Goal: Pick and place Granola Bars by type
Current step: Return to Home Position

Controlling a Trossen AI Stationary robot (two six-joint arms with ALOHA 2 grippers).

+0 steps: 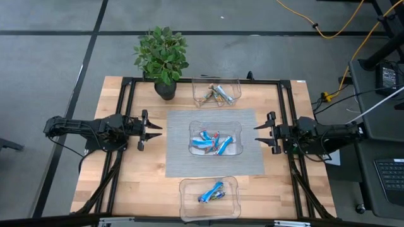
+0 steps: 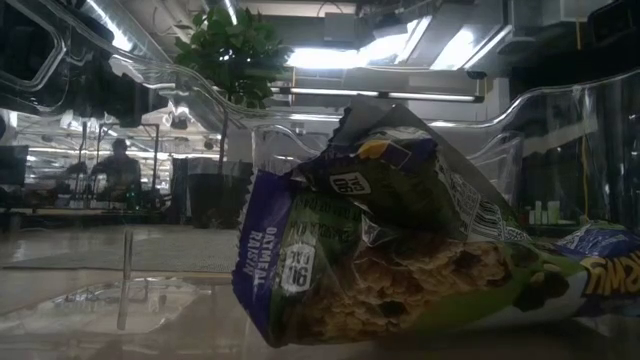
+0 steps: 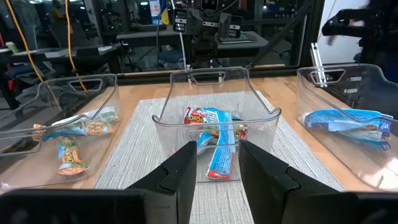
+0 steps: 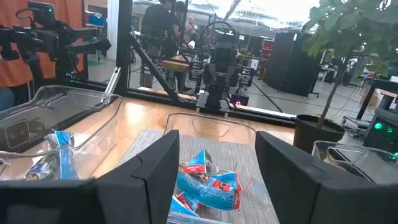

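Wooden table: granola bars binned; left tool, right tool parted, empty.

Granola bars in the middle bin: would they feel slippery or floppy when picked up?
Probably slippery: the granola bars have glossy wrappers. The wrapper ends look crumpled, so likely floppy there. They seem light, lying loosely heaped in the clear bin.

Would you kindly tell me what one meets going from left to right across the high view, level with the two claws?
The left claw, open → the middle clear bin holding granola bars → the right claw, open.
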